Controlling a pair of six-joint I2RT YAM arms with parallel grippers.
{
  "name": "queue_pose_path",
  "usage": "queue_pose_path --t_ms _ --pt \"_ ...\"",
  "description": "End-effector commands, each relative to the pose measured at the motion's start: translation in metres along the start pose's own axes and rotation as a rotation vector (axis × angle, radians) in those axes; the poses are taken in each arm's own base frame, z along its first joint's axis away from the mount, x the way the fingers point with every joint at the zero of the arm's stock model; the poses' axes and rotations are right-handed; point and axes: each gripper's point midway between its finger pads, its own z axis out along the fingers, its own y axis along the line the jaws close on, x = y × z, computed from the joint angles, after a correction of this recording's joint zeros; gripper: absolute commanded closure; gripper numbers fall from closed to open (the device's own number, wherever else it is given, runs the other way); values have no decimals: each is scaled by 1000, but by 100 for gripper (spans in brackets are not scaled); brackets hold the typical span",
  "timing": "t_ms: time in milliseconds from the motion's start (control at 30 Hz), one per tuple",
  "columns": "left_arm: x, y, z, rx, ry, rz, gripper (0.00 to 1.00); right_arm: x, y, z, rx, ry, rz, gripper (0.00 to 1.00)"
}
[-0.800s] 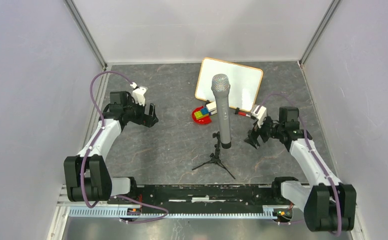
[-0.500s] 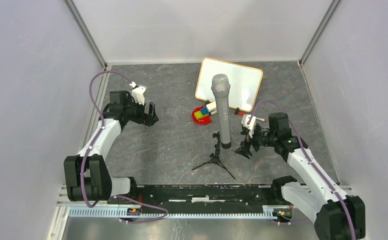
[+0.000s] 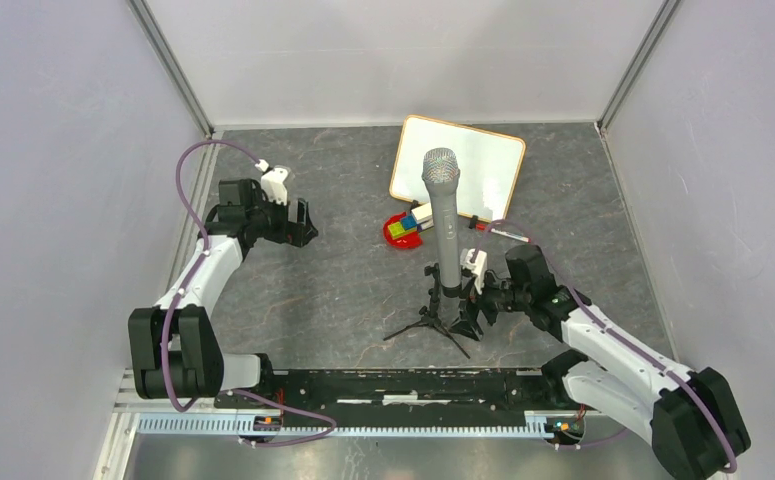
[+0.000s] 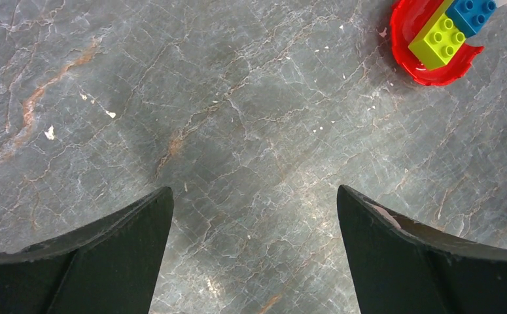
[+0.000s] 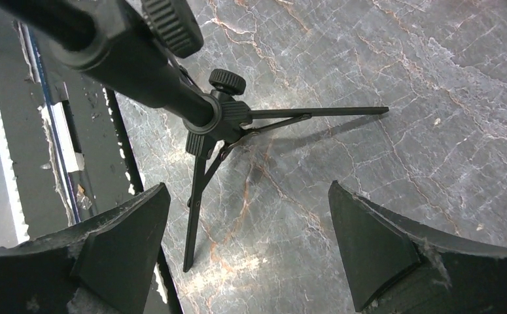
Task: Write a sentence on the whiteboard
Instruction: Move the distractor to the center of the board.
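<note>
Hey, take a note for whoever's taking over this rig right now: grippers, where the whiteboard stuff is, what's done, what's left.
Left gripper: open, empty, over bare table on the left.
Right gripper: open, empty, low beside the tripod of the microphone.
Whiteboard: at the back of the table, behind the microphone; its face looks blank from above.
What looks like a marker lies at the board's near edge.
Done: no writing shows.
Left: pick up the marker, write the sentence.
</note>
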Motion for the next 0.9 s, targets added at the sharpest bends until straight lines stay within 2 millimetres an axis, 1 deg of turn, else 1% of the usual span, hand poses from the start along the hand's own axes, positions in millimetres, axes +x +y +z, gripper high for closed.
queue_pose_path --t_ms 0,267,467,633,700,867 --pt "-25 0 2 4 -68 -17 0 -10 -4 12 16 -31 -9 2" --pt "-26 1 0 -13 -72 -34 0 2 7 27 -28 26 -17 1" --pt "-29 3 -1 -34 -79 -66 0 3 11 38 -41 33 -21 1" --pt "-28 5 -3 -47 -74 -79 0 -7 3 48 -15 1 -23 1" --pt "-28 7 -4 -60 -74 -82 0 -13 1 51 -4 -16 -17 5" --pt "-27 11 -7 -98 -66 -98 0 -21 -6 60 30 -36 -25 7"
